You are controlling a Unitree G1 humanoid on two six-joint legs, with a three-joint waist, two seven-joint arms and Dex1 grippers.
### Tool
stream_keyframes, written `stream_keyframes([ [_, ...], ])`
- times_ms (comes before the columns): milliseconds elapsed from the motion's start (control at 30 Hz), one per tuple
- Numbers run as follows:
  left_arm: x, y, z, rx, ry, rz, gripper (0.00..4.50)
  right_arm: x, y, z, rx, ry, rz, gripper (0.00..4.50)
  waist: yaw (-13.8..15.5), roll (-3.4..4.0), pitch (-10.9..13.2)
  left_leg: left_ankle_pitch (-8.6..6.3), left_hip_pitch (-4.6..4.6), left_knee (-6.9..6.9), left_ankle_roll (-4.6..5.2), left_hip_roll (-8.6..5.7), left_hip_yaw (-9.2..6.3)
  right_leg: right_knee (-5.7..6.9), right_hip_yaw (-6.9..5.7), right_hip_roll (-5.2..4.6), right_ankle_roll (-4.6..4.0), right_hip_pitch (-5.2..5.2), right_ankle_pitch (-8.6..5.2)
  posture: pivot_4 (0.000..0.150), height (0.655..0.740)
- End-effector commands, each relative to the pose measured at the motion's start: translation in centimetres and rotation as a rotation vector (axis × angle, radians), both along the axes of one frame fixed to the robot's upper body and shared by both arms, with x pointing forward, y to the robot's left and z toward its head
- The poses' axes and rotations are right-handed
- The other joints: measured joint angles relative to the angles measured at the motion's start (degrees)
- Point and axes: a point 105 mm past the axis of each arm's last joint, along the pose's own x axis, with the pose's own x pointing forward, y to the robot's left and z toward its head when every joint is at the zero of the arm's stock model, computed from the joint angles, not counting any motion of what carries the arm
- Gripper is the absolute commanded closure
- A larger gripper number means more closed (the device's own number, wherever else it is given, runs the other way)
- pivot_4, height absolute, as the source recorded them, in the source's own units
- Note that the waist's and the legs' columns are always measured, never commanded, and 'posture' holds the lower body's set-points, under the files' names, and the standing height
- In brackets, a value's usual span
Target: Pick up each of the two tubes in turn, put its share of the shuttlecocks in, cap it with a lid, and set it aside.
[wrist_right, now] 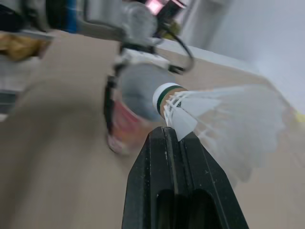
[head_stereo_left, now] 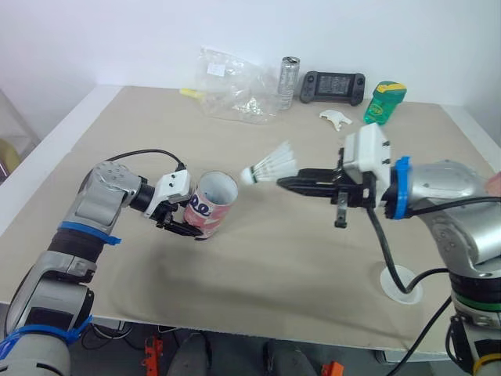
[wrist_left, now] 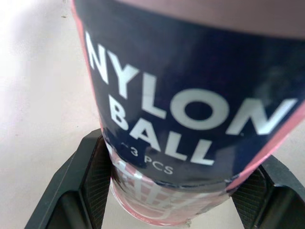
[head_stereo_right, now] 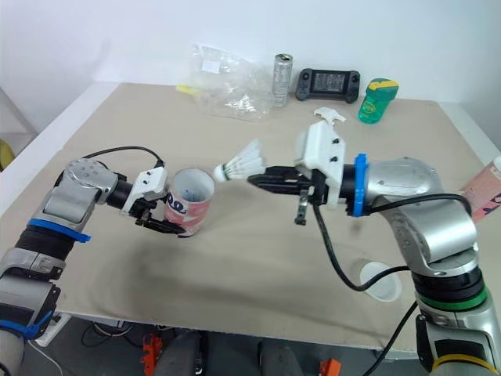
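Note:
A pink and navy tube [head_stereo_left: 213, 202] marked "NYLON BALL" [wrist_left: 190, 95] is tilted just above the table, its open mouth facing right. My left gripper [head_stereo_left: 178, 223] is shut on its lower part, one finger [wrist_left: 90, 181] on each side. A white feathered shuttlecock [head_stereo_left: 270, 166] hangs in the air a short way right of the mouth, cork end towards the tube. My right gripper [head_stereo_left: 283, 183] is shut on its feather skirt [wrist_right: 214, 114]. A white lid [head_stereo_left: 401, 282] lies near the front right edge. A second pink tube [head_stereo_right: 485, 192] shows at the far right.
Along the back of the table sit a crumpled plastic bag [head_stereo_left: 235, 86], a silver can [head_stereo_left: 289, 81], a black game controller [head_stereo_left: 333, 86], a green bottle [head_stereo_left: 384, 102] and a small white piece [head_stereo_left: 335, 118]. Cables trail from both arms.

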Motion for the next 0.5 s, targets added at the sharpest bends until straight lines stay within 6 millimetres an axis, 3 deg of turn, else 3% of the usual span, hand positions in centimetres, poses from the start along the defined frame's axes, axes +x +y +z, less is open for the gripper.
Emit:
stream_keyframes([
  [33,-0.2,-0.8,-0.4,0.015,0.01,-0.036,1.51,-0.3,2.4,0.5,-0.034,-0.05,0.083,4.41,0.0,0.0,0.0,0.0,0.0,0.0,0.0,0.0,0.0,0.0,0.0,0.0,0.0,0.0,0.0,0.15,0.7394],
  [167,-0.2,-0.8,-0.4,0.011,0.011,-0.038,1.51,-0.4,4.7,-0.8,-0.118,-0.072,0.171,4.41,0.3,0.0,0.0,0.01,0.0,-0.01,0.01,0.08,-0.08,0.01,-0.14,0.05,-0.05,-0.01,-0.04,0.15,0.7394],
  [333,-0.4,-0.6,-0.6,0.009,0.014,-0.033,1.51,0.8,6.1,-1.3,-0.162,-0.059,0.172,4.41,0.4,0.0,0.0,0.01,-0.03,-0.02,0.01,0.09,-0.08,0.02,-0.16,0.04,-0.1,-0.04,-0.01,0.15,0.7394],
  [467,-0.4,-0.6,-0.6,0.005,0.014,-0.025,1.51,0.1,6.8,-0.9,-0.158,0.005,0.209,3.15,0.5,-0.01,0.0,0.01,-0.04,-0.02,0.01,0.1,-0.11,0.03,-0.19,0.05,-0.18,-0.04,0.02,0.15,0.7394],
  [500,-0.4,-0.6,-0.6,0.004,0.014,-0.023,1.51,0.0,6.6,-0.7,-0.146,0.012,0.204,2.56,0.5,-0.01,0.0,0.01,-0.04,-0.02,0.01,0.1,-0.11,0.03,-0.19,0.05,-0.28,-0.04,0.08,0.15,0.7394],
])
